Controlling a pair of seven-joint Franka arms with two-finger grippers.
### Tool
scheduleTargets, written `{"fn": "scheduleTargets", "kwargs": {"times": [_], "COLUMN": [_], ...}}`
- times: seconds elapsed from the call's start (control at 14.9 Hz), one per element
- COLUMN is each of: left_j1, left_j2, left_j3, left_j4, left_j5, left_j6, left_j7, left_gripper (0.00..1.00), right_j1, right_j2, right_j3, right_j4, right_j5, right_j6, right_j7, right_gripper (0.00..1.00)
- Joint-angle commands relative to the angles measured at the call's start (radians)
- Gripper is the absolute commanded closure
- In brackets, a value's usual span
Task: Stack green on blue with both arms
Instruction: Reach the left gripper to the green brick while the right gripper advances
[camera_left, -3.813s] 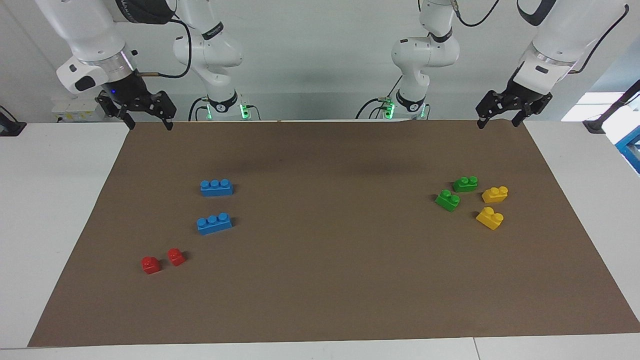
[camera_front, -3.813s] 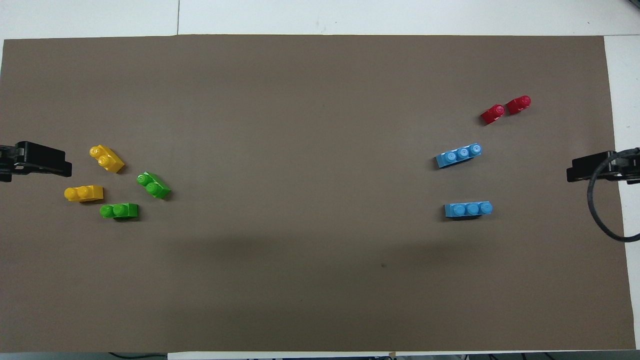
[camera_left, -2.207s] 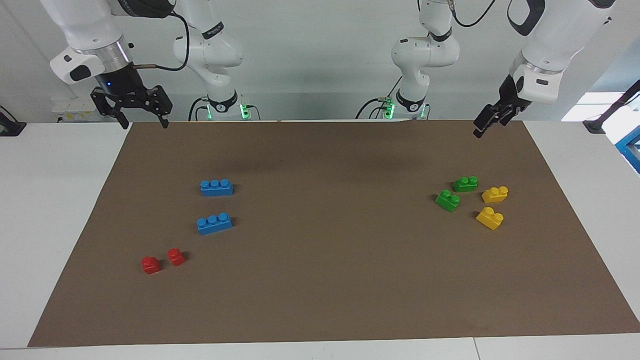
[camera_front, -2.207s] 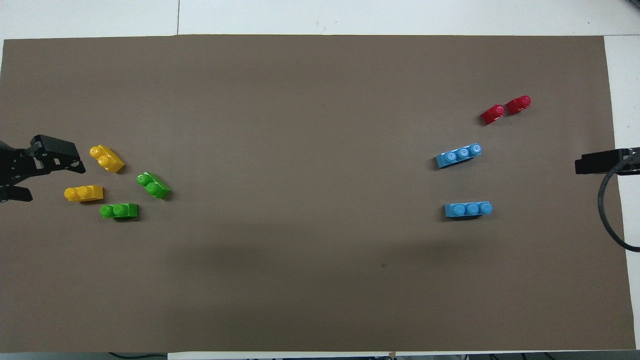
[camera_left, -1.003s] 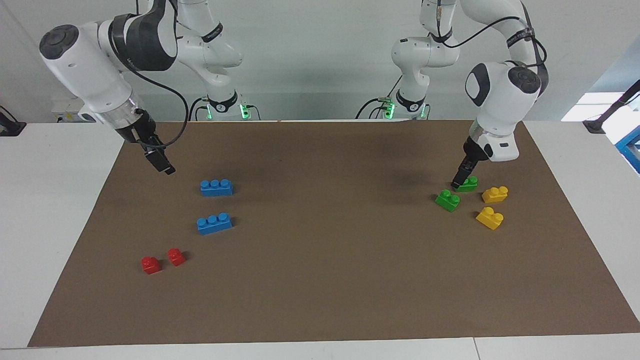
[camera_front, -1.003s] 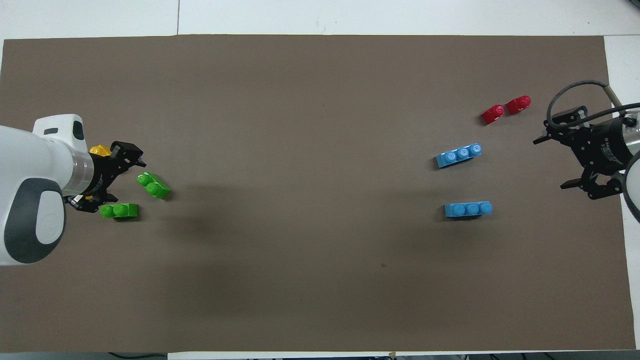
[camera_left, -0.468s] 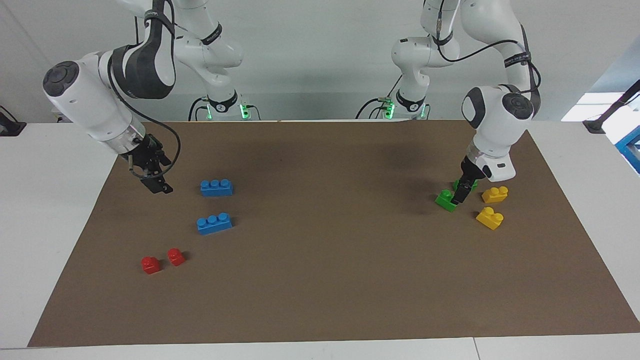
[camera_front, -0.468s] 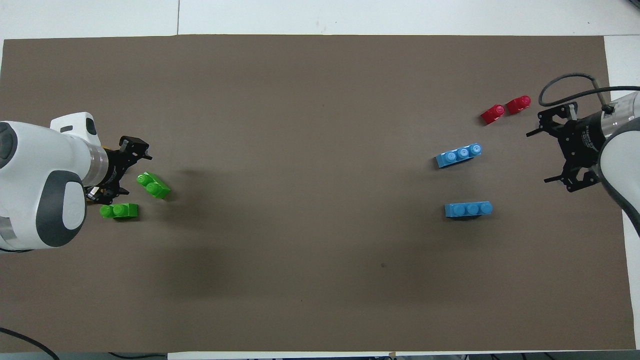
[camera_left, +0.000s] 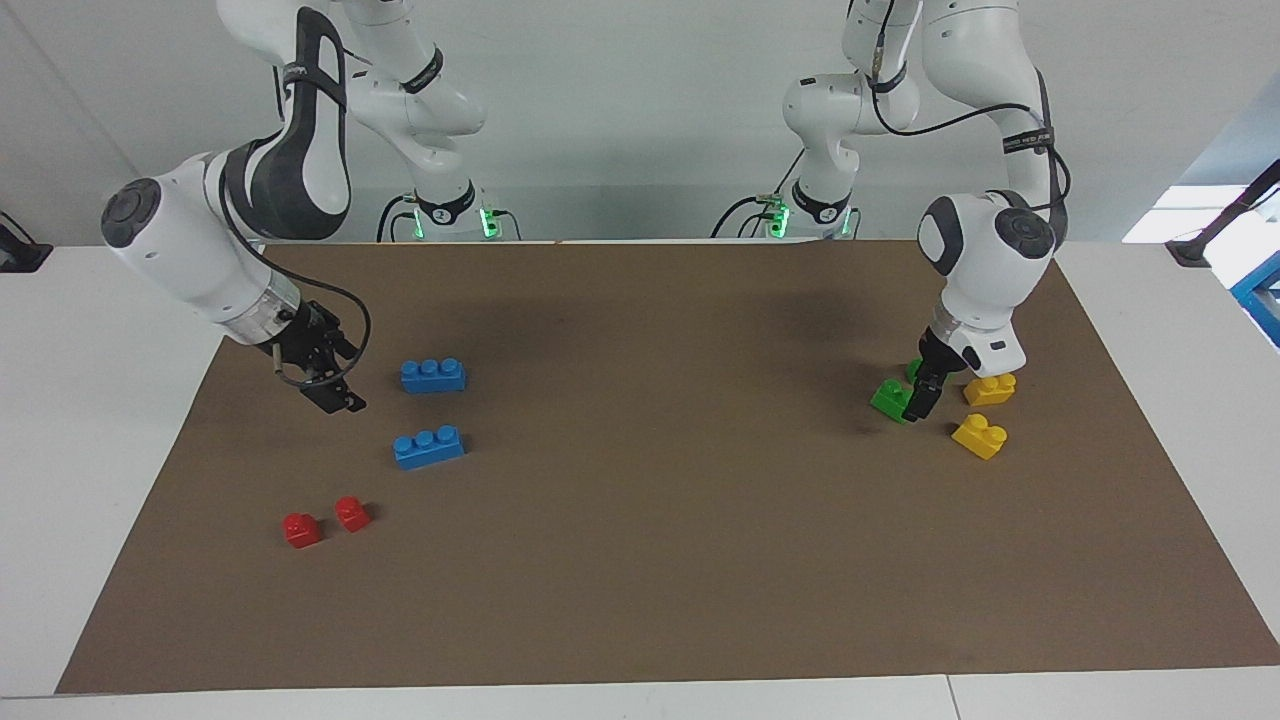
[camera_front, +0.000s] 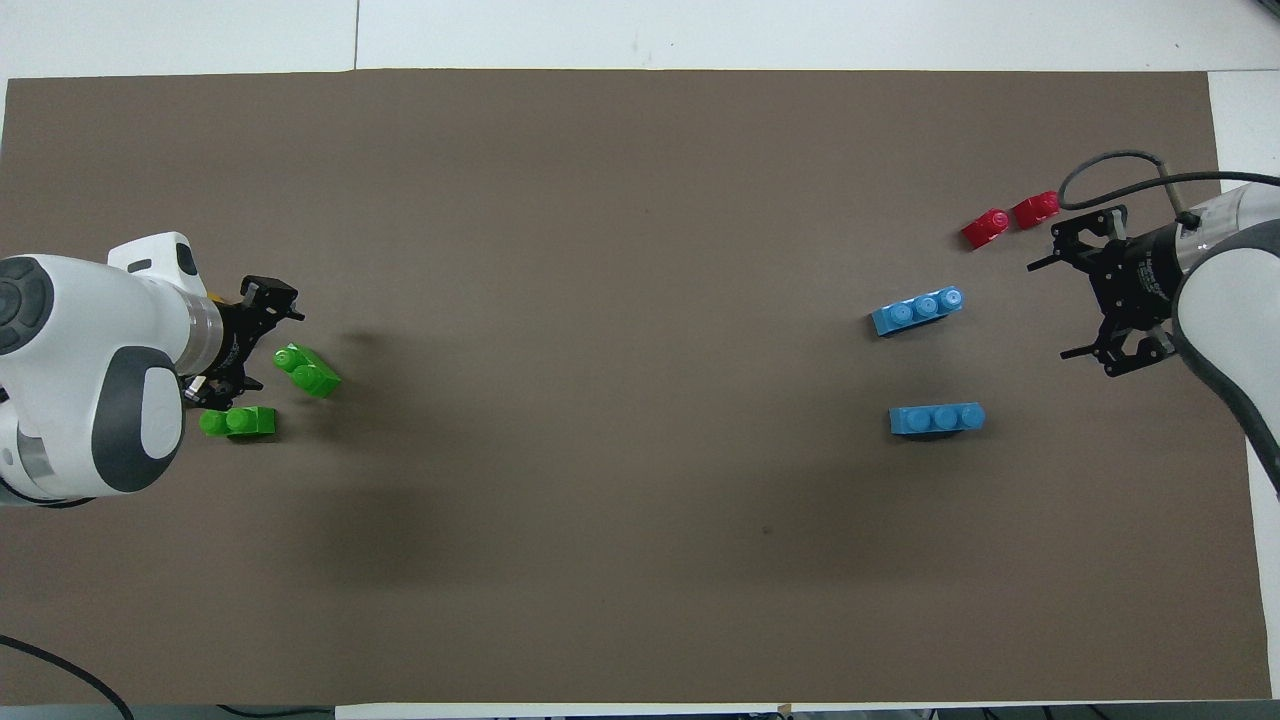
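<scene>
Two green bricks lie toward the left arm's end: one (camera_left: 890, 399) (camera_front: 308, 370) farther from the robots, one (camera_front: 238, 422) nearer and mostly hidden in the facing view. My left gripper (camera_left: 920, 398) (camera_front: 252, 342) is open and low, close beside the farther green brick, between the two; I cannot tell whether it touches. Two blue bricks (camera_left: 432, 375) (camera_left: 428, 447) lie toward the right arm's end and show in the overhead view (camera_front: 937, 418) (camera_front: 918, 310). My right gripper (camera_left: 335, 395) (camera_front: 1058, 308) is open and empty, high over the mat beside them.
Two yellow bricks (camera_left: 990, 388) (camera_left: 980, 436) lie right beside the left gripper, toward the table's end. Two red bricks (camera_left: 301, 529) (camera_left: 351, 513) lie farther from the robots than the blue ones. A brown mat (camera_left: 650, 560) covers the table.
Both arms have come down from rest at the robots' edge. The left gripper sank to the green bricks. The right gripper moved over the mat toward the blue bricks. No brick has moved.
</scene>
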Motion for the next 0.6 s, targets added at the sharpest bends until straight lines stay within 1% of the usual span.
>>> {"fn": "scheduleTargets", "kwargs": {"times": [0.0,0.2,0.4,0.54], "left_j1": [-0.001,-0.008,-0.009,-0.009], "left_j2": [-0.004,0.018,0.025,0.033], "left_j3": [0.000,0.001,0.000,0.000], "left_j4": [-0.033,-0.044,-0.044,-0.044], "left_j5": [-0.002,-0.002,-0.002,-0.002], "left_j6": [0.032,0.038,0.038,0.053], "left_j7": [-0.002,-0.001,0.002,0.001], "left_gripper": [0.02,0.03,0.04,0.04], "right_j1": [-0.046,-0.044,-0.044,-0.046], "right_j2": [0.028,0.037,0.043,0.072], "right_j3": [0.011,0.011,0.013,0.011], "right_j4": [-0.009,-0.009,-0.010,-0.009], "right_j5": [0.083,0.168,0.220,0.248], "right_j6": [0.027,0.025,0.024,0.027], "right_j7": [-0.121,-0.159,-0.178,-0.225], "right_gripper": [0.01,0.01,0.01,0.01]}}
